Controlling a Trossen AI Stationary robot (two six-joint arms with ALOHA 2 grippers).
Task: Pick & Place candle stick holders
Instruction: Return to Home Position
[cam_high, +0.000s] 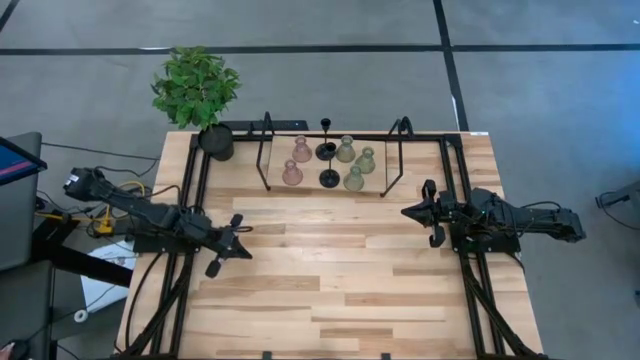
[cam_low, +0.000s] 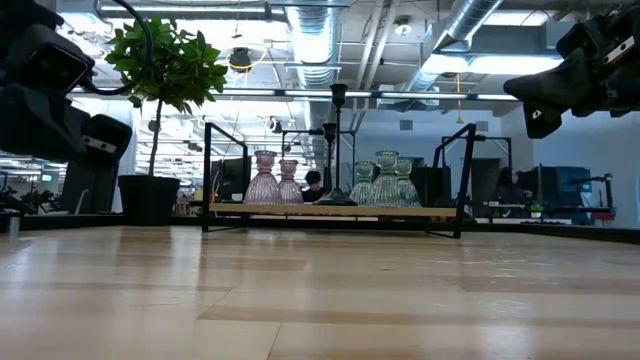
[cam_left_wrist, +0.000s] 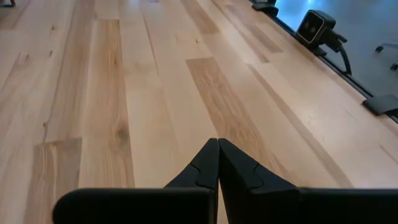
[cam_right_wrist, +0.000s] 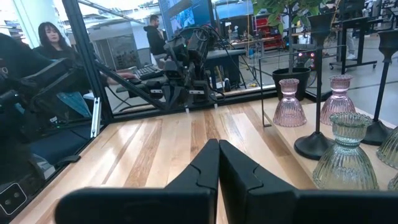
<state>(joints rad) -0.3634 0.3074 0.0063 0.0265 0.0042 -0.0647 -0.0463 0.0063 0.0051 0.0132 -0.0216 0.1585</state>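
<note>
Over the table, top-down cam: both my arms hung back from the shelf (cam_high: 280, 150). My left gripper (cam_high: 246, 233) was over the left-middle of the table (cam_high: 330, 290), and my right gripper (cam_high: 408, 212) was on the right side, near the right wire frame (cam_high: 398, 155).
Holders from up there: all seven candle stick holders sat on the shelf at the table's far edge, between the two frames. That's two pink ones (cam_high: 301, 150) on the left, two black ones (cam_high: 329, 178) in the middle and three green ones (cam_high: 354, 179) on the right.
Plant: the potted plant (cam_high: 216, 142) stood off the shelf, just beside the left wire frame (cam_high: 265, 150).
Table-level cam: the holders stood upright along the shelf, with the black stems between pink and green. My arms were up in the top corners, off the wood.
Left wrist cam: my fingers (cam_left_wrist: 199, 174) were pressed tip to tip with nothing between them, table planks ahead.
Right wrist cam: same deal, fingers (cam_right_wrist: 239, 174) closed flat together and gripping nothing. The holders stood on the shelf, apart from me, and people (cam_right_wrist: 53, 37) sat beyond the table.
</note>
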